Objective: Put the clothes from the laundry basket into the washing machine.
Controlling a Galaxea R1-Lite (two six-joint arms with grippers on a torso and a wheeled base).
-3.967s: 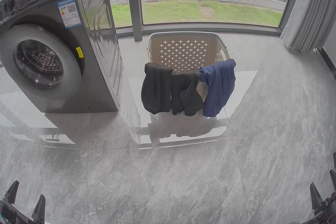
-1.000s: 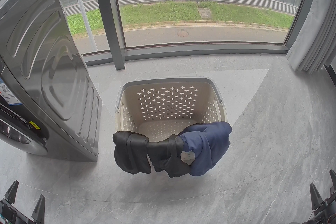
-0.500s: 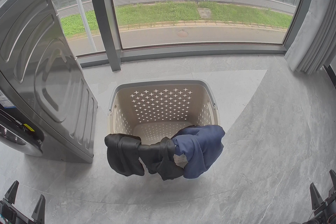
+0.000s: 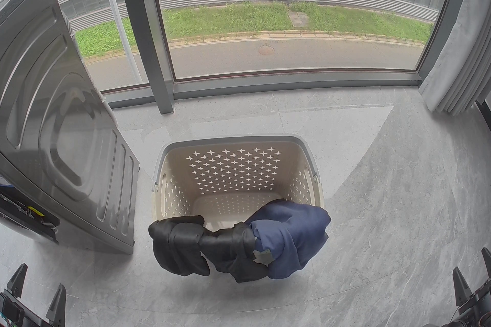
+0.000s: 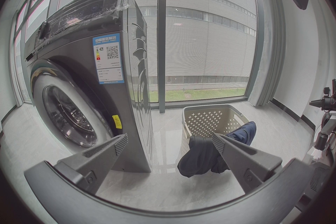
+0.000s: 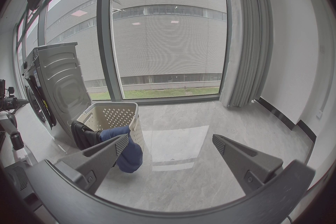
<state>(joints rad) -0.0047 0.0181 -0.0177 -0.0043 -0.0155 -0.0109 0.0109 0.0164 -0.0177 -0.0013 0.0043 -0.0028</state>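
Observation:
A beige laundry basket (image 4: 235,164) stands on the floor straight ahead. Over its near rim hang two black garments (image 4: 179,243) and a blue garment (image 4: 291,236). The grey washing machine (image 4: 61,139) stands to the left of the basket. In the left wrist view its round door (image 5: 66,112) is closed. My left gripper (image 4: 41,276) is low at the left, open and holding nothing, well short of the basket. My right gripper (image 4: 470,260) is low at the right, also open and holding nothing. From the wrists, the left gripper (image 5: 169,138) points between the washing machine and the basket, and the right gripper (image 6: 169,140) at bare floor right of the basket (image 6: 112,116).
A floor-to-ceiling window with a dark frame post (image 4: 146,26) runs behind the basket. A grey curtain (image 4: 460,62) hangs at the far right. Bare grey tile floor (image 4: 399,190) lies to the right of the basket and in front of it.
The head view has moved forward: the basket sits nearer and lower in the picture, and the washing machine has slid to the left edge. The clothes and both grippers look unchanged.

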